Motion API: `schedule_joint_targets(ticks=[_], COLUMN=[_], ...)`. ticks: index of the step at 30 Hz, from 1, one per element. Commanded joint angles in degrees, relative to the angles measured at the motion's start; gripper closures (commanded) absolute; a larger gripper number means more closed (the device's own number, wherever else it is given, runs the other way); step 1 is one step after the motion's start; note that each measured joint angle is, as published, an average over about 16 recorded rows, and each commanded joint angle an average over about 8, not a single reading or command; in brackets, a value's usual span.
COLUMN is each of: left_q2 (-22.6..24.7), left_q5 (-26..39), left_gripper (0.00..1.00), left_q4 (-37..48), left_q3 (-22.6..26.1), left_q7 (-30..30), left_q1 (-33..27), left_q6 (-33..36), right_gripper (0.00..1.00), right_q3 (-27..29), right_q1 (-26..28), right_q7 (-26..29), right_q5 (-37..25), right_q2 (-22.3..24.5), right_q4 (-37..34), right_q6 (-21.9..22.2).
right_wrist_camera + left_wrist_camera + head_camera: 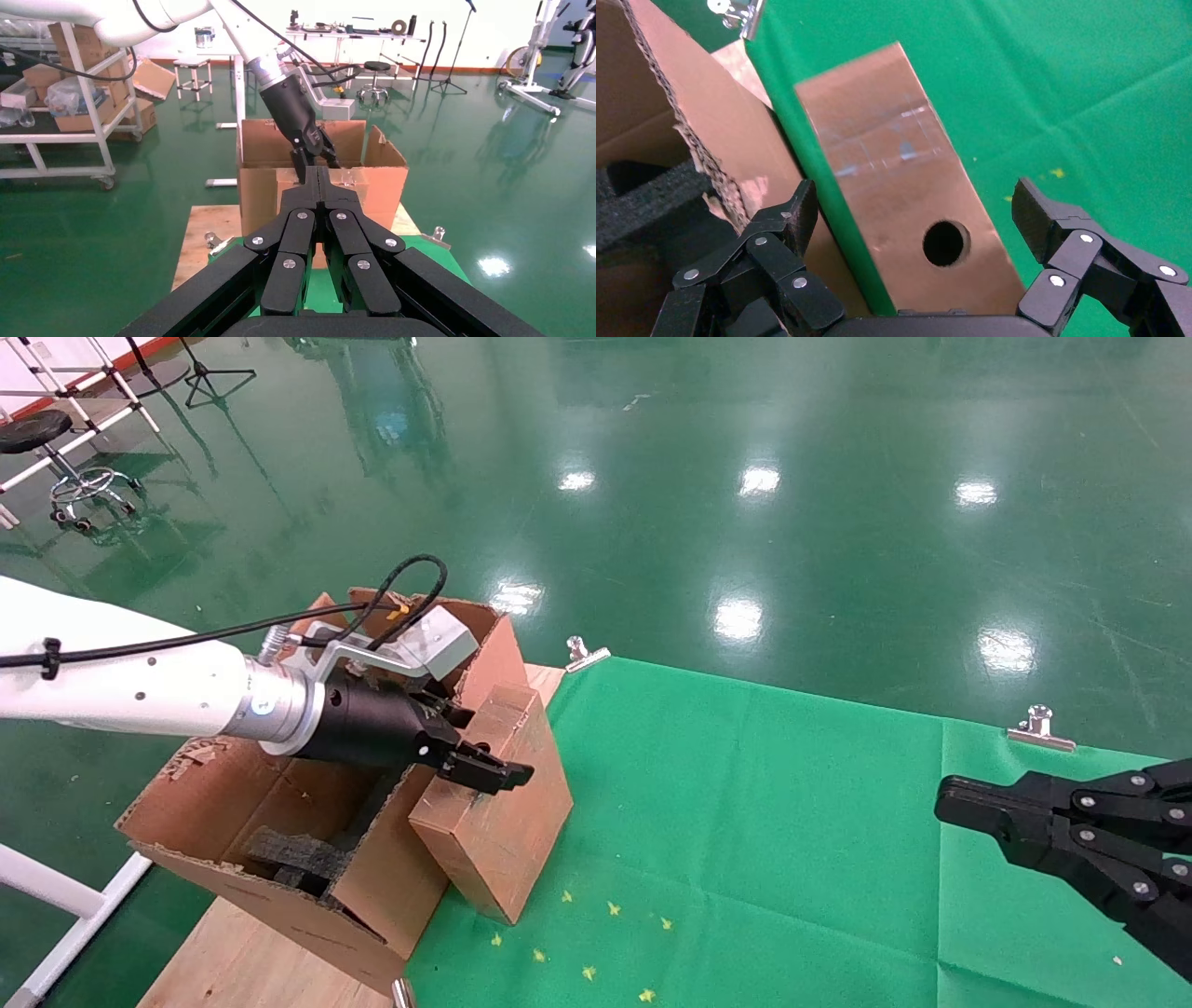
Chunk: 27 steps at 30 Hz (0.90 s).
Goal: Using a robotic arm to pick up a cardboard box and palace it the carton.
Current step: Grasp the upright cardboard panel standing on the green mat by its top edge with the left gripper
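The small brown cardboard box (503, 822) stands upright on the green cloth, just beside the carton (233, 803) with a narrow gap. It has a round hole in its top face (946, 243). My left gripper (484, 768), on the white arm, is open over the box's top. Its fingers (796, 214) stand on either side of the box (891, 161) and clear of it. The carton's flaps are upright and black foam (293, 854) lies inside it. My right gripper (945, 803) is shut and empty at the right, above the cloth, and points toward the carton (260, 189).
The green cloth (764, 840) covers the table and is held by metal clips (1038, 728) at the far edge. Bare wooden board (251, 961) shows under the carton at the near left corner. Beyond the table edge is green floor. Small yellow marks (596, 933) dot the cloth.
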Motion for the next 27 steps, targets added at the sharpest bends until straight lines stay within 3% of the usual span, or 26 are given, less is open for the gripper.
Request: schedule_joint_targets(ticks=[1,6,7,10,11,14,15,18,19,27], left_q2=[0.1,0.5,0.6,0.7,0.8,0.9,0.9,0.9,0.9,0.8], left_q5=[0.5,1.0,1.2,1.8,1.9,2.3,2.3,2.2,2.2,1.9], left_gripper=[0.0,0.0,0.0,0.0,0.07,0.44,0.57,0.95,1.0,1.0], left_q4=[0.0,0.0,0.0,0.0,0.0,0.0,0.0,0.0,0.0,0.0], left_q3=[0.0,-0.2,-0.2,0.0,0.0,0.1,0.2,0.2,0.2,0.1], left_q7=[-0.3,-1.0,-1.0,-0.8,-0.6,-0.4,-0.4,-0.5,-0.6,-0.7], left_q1=[0.2,0.4,0.4,0.2,0.2,0.1,0.1,0.1,0.1,0.1], left_q6=[-0.6,-1.9,-2.0,-2.1,-2.1,-2.2,-2.2,-2.2,-2.2,-2.2], right_gripper=[1.0,1.0,0.95,0.57,0.45,0.07,0.0,0.0,0.0,0.0], right_q3=[0.0,0.0,0.0,0.0,0.0,0.0,0.0,0.0,0.0,0.0], right_q1=[0.0,0.0,0.0,0.0,0.0,0.0,0.0,0.0,0.0,0.0], right_q7=[0.0,0.0,0.0,0.0,0.0,0.0,0.0,0.0,0.0,0.0], right_q5=[0.0,0.0,0.0,0.0,0.0,0.0,0.0,0.0,0.0,0.0], right_q2=[0.0,0.0,0.0,0.0,0.0,0.0,0.0,0.0,0.0,0.0], right_q4=[0.0,0.0,0.0,0.0,0.0,0.0,0.0,0.0,0.0,0.0], right_q6=[0.0,0.0,0.0,0.0,0.0,0.0,0.0,0.0,0.0,0.0])
